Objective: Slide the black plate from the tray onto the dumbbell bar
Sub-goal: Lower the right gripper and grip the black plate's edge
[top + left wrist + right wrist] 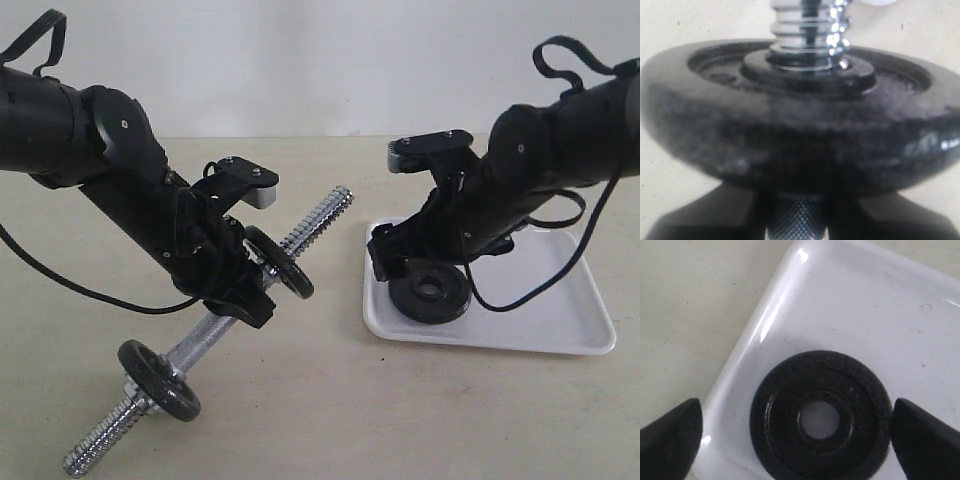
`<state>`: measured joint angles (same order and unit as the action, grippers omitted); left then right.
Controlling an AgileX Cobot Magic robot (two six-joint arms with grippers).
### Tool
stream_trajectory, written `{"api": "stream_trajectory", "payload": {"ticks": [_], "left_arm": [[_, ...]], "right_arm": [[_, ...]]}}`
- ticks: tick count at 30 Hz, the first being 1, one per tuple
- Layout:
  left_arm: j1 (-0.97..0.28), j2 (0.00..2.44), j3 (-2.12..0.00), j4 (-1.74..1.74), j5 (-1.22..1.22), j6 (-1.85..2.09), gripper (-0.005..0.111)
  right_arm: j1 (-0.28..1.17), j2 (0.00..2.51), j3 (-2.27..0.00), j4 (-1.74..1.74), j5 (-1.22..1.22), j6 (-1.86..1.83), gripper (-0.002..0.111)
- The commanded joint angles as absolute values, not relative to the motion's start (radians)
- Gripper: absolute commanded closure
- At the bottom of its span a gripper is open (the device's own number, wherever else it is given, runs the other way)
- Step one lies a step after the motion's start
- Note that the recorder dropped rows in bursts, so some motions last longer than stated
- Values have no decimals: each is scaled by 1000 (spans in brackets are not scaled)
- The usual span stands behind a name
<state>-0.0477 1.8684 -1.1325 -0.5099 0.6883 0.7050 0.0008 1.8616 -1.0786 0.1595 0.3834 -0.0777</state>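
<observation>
Chrome dumbbell bar [200, 338], beige table [330, 400], wall [330, 60]

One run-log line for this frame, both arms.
left gripper: shut on dumbbell bar | right gripper: open, astride black plate | black plate: flat in tray | phase: pre-grasp

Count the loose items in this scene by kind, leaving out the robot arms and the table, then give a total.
Black plates: 3
White tray: 1
Dumbbell bar: 1
Total: 5
</observation>
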Motion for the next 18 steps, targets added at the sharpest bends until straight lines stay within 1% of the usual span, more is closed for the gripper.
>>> {"api": "stream_trajectory", "payload": {"ticks": [1,7,13,18], "left_arm": [[-44,1807,-1157,-560,706,700,103],[-44,1807,-1157,-560,706,700,103],[-44,1807,-1157,-560,711,700,103],[-44,1807,-1157,-560,712,704,103]], "right_arm": [[-1,1862,-1174,-85,578,88,23],[-1,1904,-1273,-116,751,105,23],[-1,2000,-1280,-57,793,115,23],[-1,2016,-1280,0,776,111,23]]}}
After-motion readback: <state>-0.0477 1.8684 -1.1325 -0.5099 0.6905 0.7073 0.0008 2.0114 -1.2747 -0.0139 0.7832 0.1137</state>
